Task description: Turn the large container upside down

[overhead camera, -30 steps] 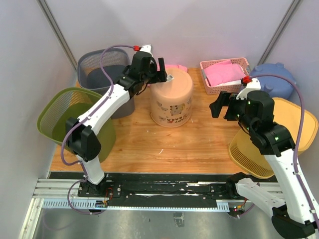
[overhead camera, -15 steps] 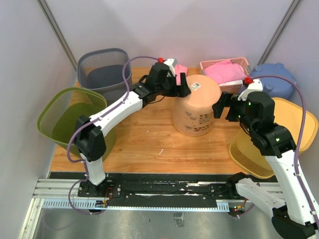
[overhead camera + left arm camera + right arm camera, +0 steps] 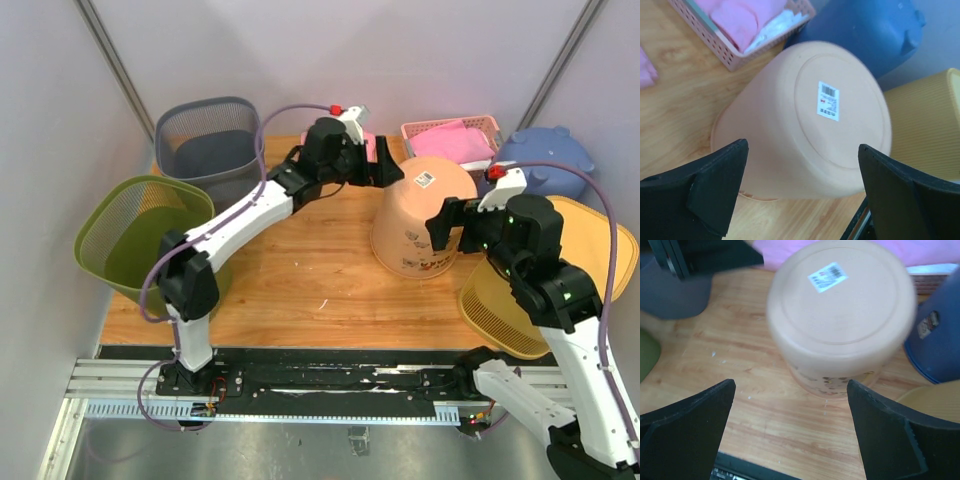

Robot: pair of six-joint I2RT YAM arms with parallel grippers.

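Note:
The large container is a peach bucket [image 3: 418,215] with cartoon prints. It stands mouth down on the wooden table, right of the middle, its stickered base up. It also shows in the left wrist view [image 3: 820,125] and the right wrist view [image 3: 840,305]. My left gripper [image 3: 388,168] is open and empty at the bucket's upper back left, its jaws wide apart [image 3: 802,150]. My right gripper [image 3: 450,225] is open and empty close by the bucket's right side, its jaws wide apart.
A grey mesh bin [image 3: 205,135] and a green mesh bin [image 3: 140,235] stand at the left. A pink basket [image 3: 450,140] with pink cloth is at the back, a blue container [image 3: 545,160] behind right, a yellow basket [image 3: 560,270] at the right edge.
The bucket has moved from the table's back middle to the right and forward. My left arm has stretched right after it. My right gripper has hardly moved beside it.

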